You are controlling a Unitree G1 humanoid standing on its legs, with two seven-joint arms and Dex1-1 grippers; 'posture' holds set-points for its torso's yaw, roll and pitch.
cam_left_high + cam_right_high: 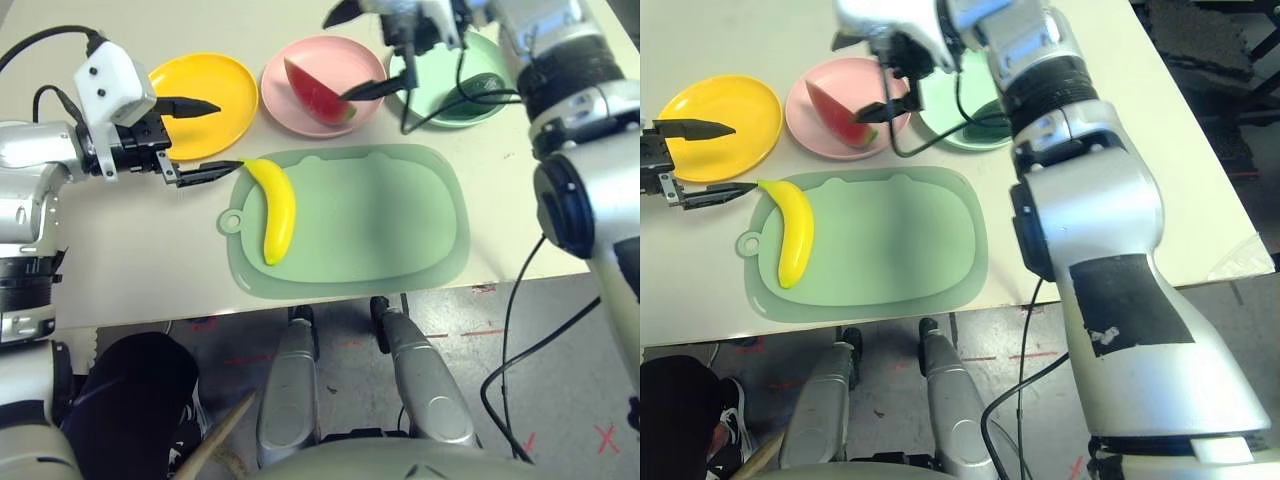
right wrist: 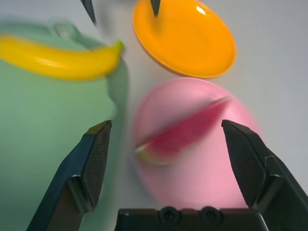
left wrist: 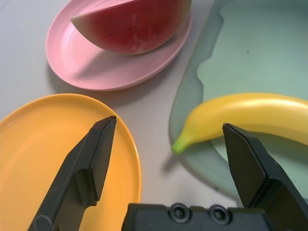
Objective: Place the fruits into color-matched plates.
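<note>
A yellow banana [image 1: 276, 209] lies on the pale green cutting board [image 1: 380, 220], its green tip toward the yellow plate [image 1: 205, 90]. My left gripper [image 1: 228, 136] stands open beside that tip, one finger over the yellow plate's edge, holding nothing. The watermelon wedge [image 1: 318, 92] rests in the pink plate [image 1: 310, 55]. My right gripper [image 1: 335, 58] hangs open above it with nothing held. A dark green avocado [image 1: 470, 104] lies in the mint green plate [image 1: 480, 65], partly hidden by my right arm and its cables.
The three plates stand in a row at the back of the white table [image 1: 120, 260], with the cutting board in front of them. Black cables [image 1: 430, 105] hang from my right wrist over the mint plate. The table's front edge runs just below the board.
</note>
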